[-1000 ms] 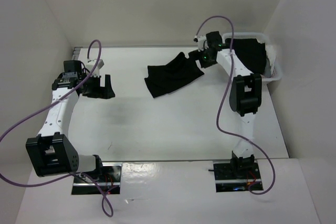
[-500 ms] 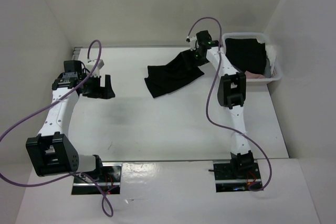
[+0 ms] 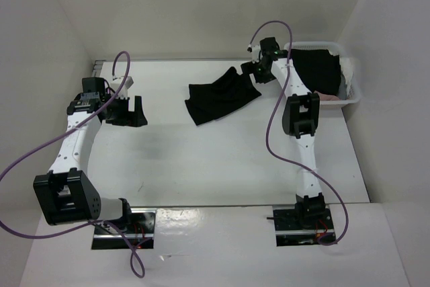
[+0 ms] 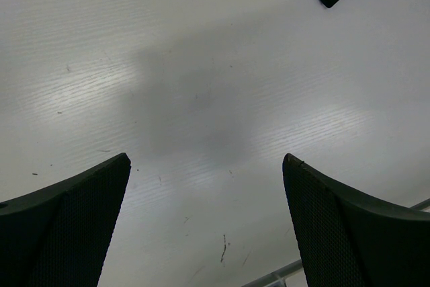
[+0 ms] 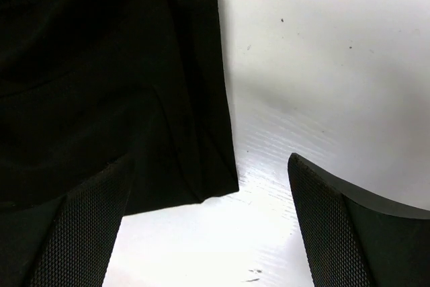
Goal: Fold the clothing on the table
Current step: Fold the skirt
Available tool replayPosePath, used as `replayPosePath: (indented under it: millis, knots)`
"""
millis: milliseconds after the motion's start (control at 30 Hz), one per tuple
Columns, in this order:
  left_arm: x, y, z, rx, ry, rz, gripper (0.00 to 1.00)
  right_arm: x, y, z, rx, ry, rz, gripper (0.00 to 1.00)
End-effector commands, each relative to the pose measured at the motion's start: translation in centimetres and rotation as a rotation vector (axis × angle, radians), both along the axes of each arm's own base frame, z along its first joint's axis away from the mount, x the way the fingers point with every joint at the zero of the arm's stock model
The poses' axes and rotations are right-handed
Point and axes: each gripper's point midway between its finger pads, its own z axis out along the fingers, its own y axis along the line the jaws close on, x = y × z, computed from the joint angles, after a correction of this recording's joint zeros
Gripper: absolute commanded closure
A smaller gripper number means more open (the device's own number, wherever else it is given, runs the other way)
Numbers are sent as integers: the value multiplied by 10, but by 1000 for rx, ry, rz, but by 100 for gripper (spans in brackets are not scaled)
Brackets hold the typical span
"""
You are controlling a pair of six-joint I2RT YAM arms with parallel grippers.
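Your right gripper (image 5: 209, 158) wide open at the edge of the black clothing (image 5: 101, 72), your left gripper (image 4: 206, 155) open, empty, over the white table (image 4: 201, 65)

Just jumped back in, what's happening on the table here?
The right gripper hovers open over the right edge of the black clothing, gripping nothing. The left gripper hangs open above bare table, well to the garment's left. The clothing lies rumpled and not yet folded. A white basket of other cloth sits far right.
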Motion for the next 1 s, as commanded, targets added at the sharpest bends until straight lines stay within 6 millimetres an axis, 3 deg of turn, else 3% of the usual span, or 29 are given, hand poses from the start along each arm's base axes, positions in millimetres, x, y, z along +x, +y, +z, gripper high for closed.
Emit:
replayPosePath:
  millis: [0,300,367,400,433,467,500,600,633,700,767,800,867,967]
  knots:
    - [1,-3,2,-9,-14,-14,0,0,-2,-9,-19,20,8,2]
    - [1,-3,2,-9,-14,-14,0,-2,0,-38,-21,83,13,2]
    - [1,-3,2,-9,-14,-14,0,0,0,-30,-16,81,5,6]
    - [1,-3,2,-9,-14,-14,0,-1,0,-41,-19,101,5,9]
    - [1,-3,2,-9,-14,-14,0,1,0,-40,-19,99,5,14]
    - [1,-3,2,-9,-14,-14,0,4,3,-15,-4,58,10,28]
    - [1,-3,2,-9,-14,-14,0,0,2,-32,-10,96,10,37]
    - [1,-3,2,-9,-14,-14,0,-2,1,-36,-15,108,-4,72]
    - [0,-3,5,-8,-23,-14,0,-2,3,-36,-27,106,-1,78]
    - [0,-3,5,-8,-23,-14,0,-5,-1,-44,-49,127,-11,89]
    - [0,-3,5,-8,-23,-14,0,-11,5,-48,-53,148,0,89]
    - [0,-3,5,-8,-23,-14,0,-14,4,-49,-62,158,12,94]
    - [0,-3,5,-8,-23,-14,0,-19,8,-47,-65,170,22,100]
    - [0,-3,5,-8,-23,-14,0,-21,14,-30,-62,152,32,100]
